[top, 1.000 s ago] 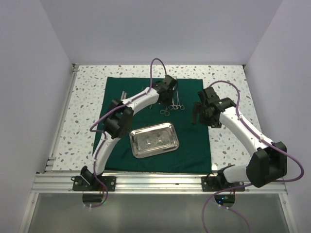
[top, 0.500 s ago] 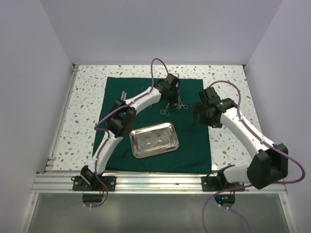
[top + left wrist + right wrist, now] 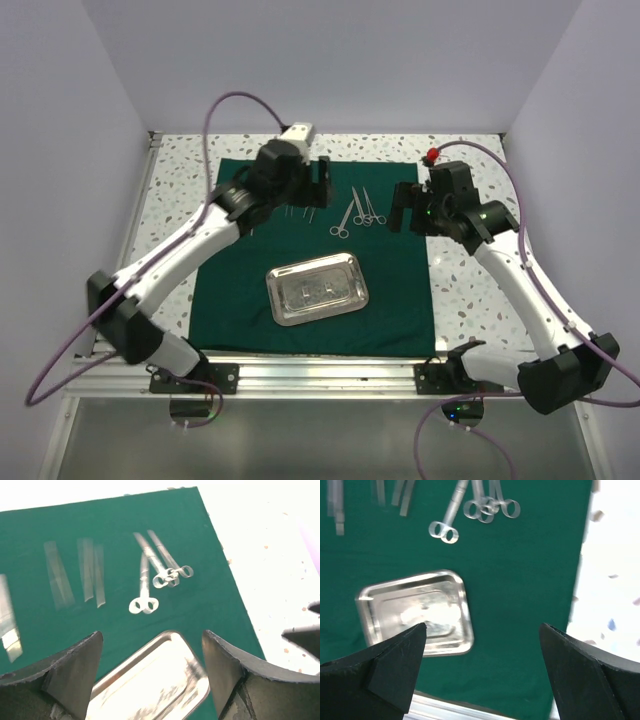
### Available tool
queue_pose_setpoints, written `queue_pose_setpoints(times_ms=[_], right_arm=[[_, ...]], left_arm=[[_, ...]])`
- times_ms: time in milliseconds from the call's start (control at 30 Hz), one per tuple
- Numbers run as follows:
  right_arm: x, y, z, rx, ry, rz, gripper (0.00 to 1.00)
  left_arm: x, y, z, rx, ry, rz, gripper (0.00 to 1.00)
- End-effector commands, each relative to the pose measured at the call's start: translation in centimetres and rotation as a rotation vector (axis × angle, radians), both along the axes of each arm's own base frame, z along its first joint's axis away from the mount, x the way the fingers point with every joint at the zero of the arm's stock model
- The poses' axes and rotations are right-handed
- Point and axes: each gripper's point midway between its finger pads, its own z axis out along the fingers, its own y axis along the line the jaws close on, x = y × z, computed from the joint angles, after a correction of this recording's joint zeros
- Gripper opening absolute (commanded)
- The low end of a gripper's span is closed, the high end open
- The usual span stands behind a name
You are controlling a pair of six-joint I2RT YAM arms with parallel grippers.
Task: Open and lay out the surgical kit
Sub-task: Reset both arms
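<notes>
The steel tray [image 3: 317, 288] sits on the near half of the green cloth [image 3: 400, 290], turned a little so its right end lies farther than its left. Its floor shows us bare, shiny metal with soft reflections. The instruments we can see lie outside it, on the far half of the cloth. The ring-handled instruments [image 3: 355, 212] are fanned together just beyond the tray, rings toward us. The flat instruments [image 3: 298, 211] lie to their left, side by side. The cloth is spread flat on the speckled worktop [image 3: 470, 290].

From above, we see the left end effector [image 3: 318, 185] over the far part of the cloth, just left of the ring-handled group. The right end effector [image 3: 402, 207] is over the cloth's right edge, level with that group. This view does not settle how far either one is spread.

The wrist cameras do. In the left wrist view its fingers [image 3: 65, 675] stand wide apart with nothing between them, framing a corner of the tray. One ring-handled piece lies apart from two crossed ones. In the right wrist view the fingers [image 3: 375, 675] are also wide and hold nothing. Most of the tray shows past the left finger, and the worktop shows beyond the cloth's right edge. Both wrist views are blurred, so we cannot tell scissors from forceps.
</notes>
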Motion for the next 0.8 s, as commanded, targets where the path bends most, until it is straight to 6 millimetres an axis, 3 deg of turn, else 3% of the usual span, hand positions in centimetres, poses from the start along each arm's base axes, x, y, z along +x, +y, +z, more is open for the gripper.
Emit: queue_pose_setpoints(times_ms=[0, 33, 67, 133, 167, 267, 467, 767], right_arm=[[0.5, 3.4, 1.8, 0.155, -0.036, 0.105, 0.99], [0.3, 3.9, 1.8, 0.186, -0.029, 0.120, 0.98], [0.1, 4.4, 1.6, 0.211, -0.023, 0.132, 0.99], [0.4, 5.2, 2.5, 0.267, -0.072, 0.149, 0.98], [-0.2, 5.4, 2.8, 0.291, -0.092, 0.163, 0.99], [-0.3, 5.3, 4.4, 0.320, -0.180, 0.169, 0.99], [-1.0, 4.6, 3.9, 0.285, -0.155, 0.160, 0.98], [-1.6, 4.5, 5.5, 0.313, -0.211, 0.168, 0.98]], left_arm=[[-3.0, 6.8, -3.3, 0.166, 0.011, 0.124, 0.84], [-4.2, 8.3, -2.1, 0.152, -0.021, 0.146, 0.84], [-5.2, 10.1, -4.2, 0.201, 0.001, 0.182, 0.85], [-6.9, 12.4, -3.6, 0.198, -0.019, 0.225, 0.89], [-7.6, 13.8, -4.8, 0.231, -0.009, 0.257, 0.92], [-9.1, 16.1, -5.0, 0.246, -0.018, 0.305, 1.00], [-10.0, 17.6, -4.9, 0.269, -0.018, 0.321, 1.00], [-9.5, 19.0, -2.9, 0.279, -0.091, 0.380, 1.00]])
